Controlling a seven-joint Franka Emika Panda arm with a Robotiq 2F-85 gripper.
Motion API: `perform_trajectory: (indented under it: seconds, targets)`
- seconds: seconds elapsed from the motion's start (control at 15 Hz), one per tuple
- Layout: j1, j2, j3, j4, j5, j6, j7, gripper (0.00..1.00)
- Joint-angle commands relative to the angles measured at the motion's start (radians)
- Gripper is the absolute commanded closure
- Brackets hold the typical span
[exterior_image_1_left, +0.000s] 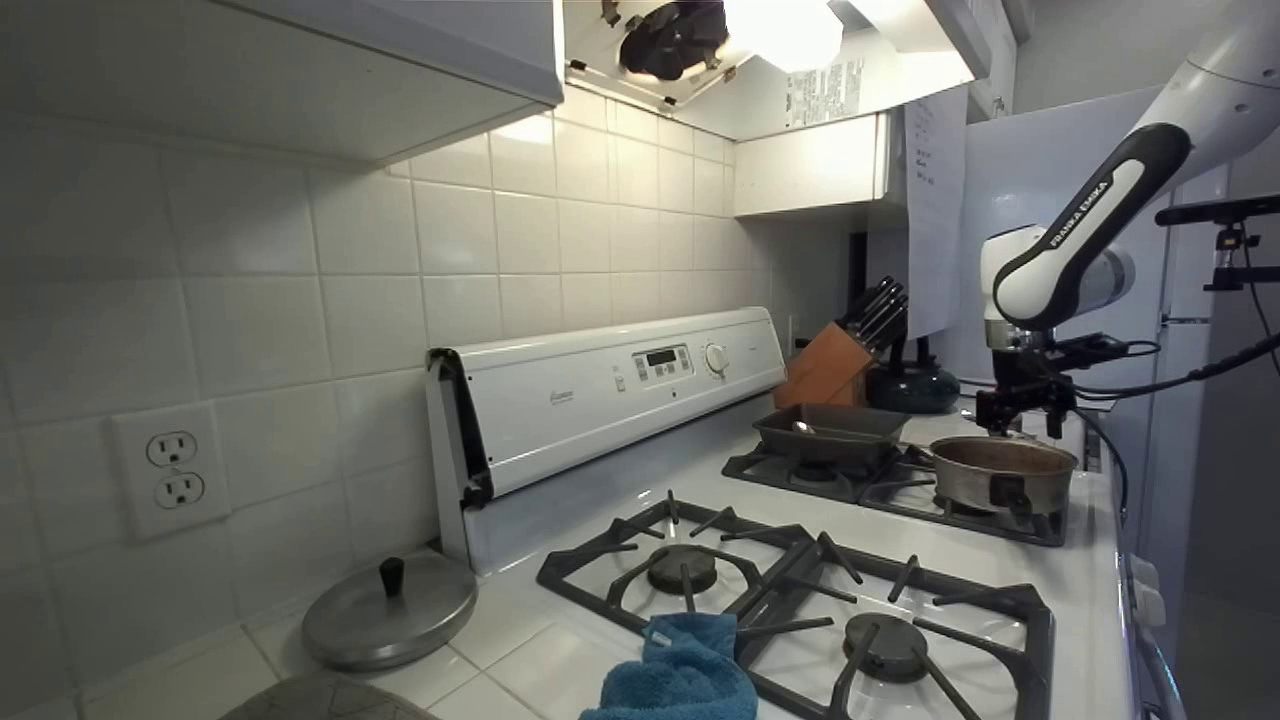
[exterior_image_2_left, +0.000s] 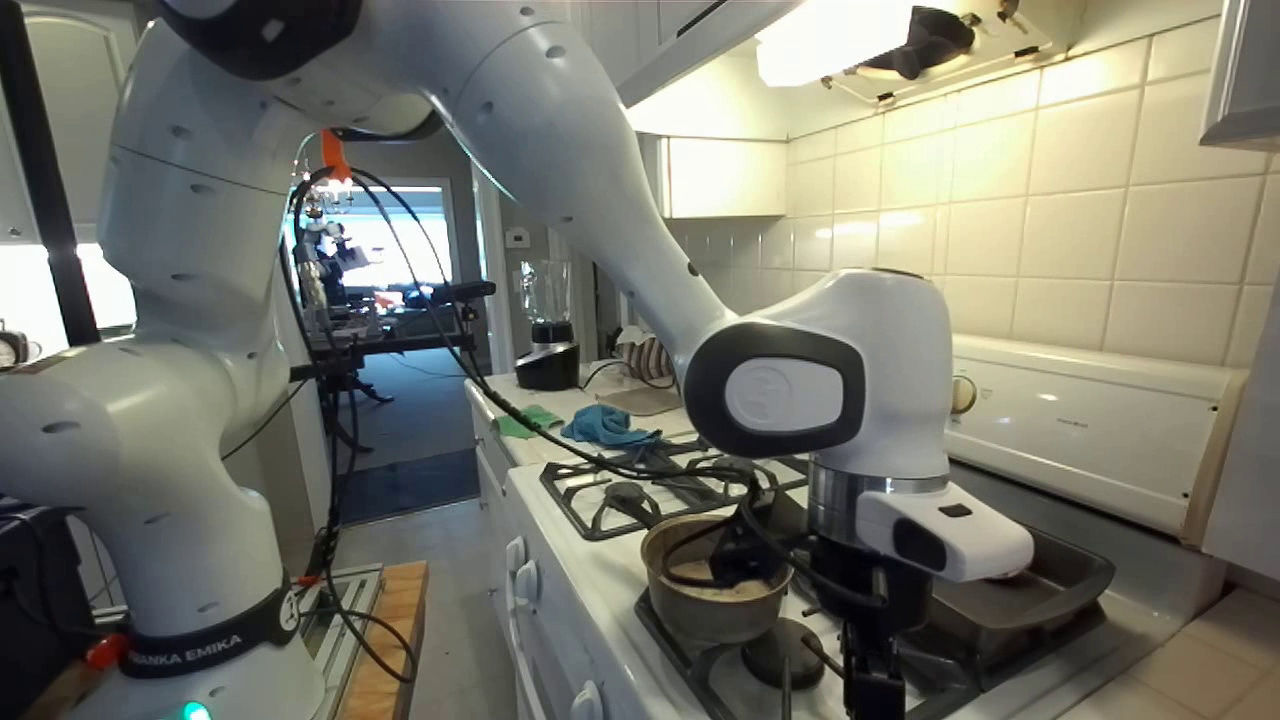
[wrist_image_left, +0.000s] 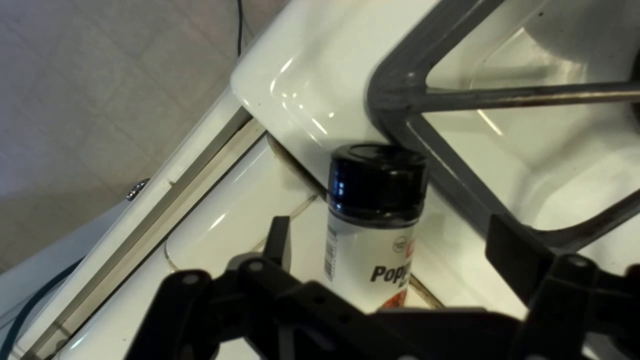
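"How does the hand stand?"

"The gripper has its fingers spread wide, one on each side of the spice bottle; bare space shows on both flanks, so it has hold of nothing."

"And the bottle itself?"

"Beside the cooktop, apparently on the tiled countertop; its black cap appears close by the burner grate, though whether they touch I can't tell; the label starts with 'Pop'; the base is hidden behind the hand's own parts."

"How would you handle it well from here?"

"Centre before any squeeze; the finger at the left of the wrist view sits nearer the bottle than its fellow, so an uneven grip would likely nudge it sideways; I'd set the pads on the labelled body rather than the cap, which might twist; for backing off, I'd keep the jaws wide and follow the bottle's length, so neither finger clips it."

"Anything near to mind?"

"The grate's bars by one finger, and the saucepan, near the hand in both exterior views; a slow path, mostly vertical, looks safest."
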Motion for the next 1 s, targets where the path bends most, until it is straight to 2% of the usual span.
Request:
perform_trajectory:
  seconds: [0.0,0.47,0.53,0.6,0.93]
  targets:
    - [0.011,-0.021,-0.005,-0.04,-0.031,0.01,0.014,0.0]
    - [0.009,-0.02,-0.004,-0.067,-0.023,0.012,0.011,0.0]
    - [0.009,-0.019,-0.006,-0.067,-0.023,0.014,0.014,0.25]
    - [0.009,-0.019,-0.006,-0.068,-0.024,0.015,0.014,0.26]
    - [0.013,-0.019,-0.016,-0.07,-0.037,0.024,0.026,0.62]
